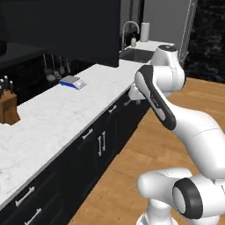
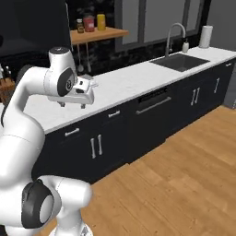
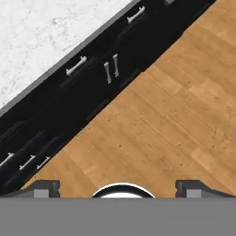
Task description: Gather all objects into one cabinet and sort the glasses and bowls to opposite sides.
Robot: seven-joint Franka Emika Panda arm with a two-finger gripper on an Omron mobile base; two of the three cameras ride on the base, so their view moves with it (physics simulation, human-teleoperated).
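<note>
Claw (image 2: 72, 105): jaws spread wide, empty, pointing down, hovering above the front edge of the white marble surface (image 1: 66, 114), over the wooden floor (image 3: 170, 124). Black base cabinets (image 2: 99, 147) with silver handles below the surface. Knife block (image 1: 8, 105) at the surface's left end; small scale (image 1: 73, 81) near the back wall. Sink (image 2: 179, 61) with faucet (image 2: 174, 32) farther right; paper towel roll (image 2: 206, 37) beyond. Wooden shelf (image 2: 97, 33) carrying jars. None of the cups or the bowl can be made out.
</note>
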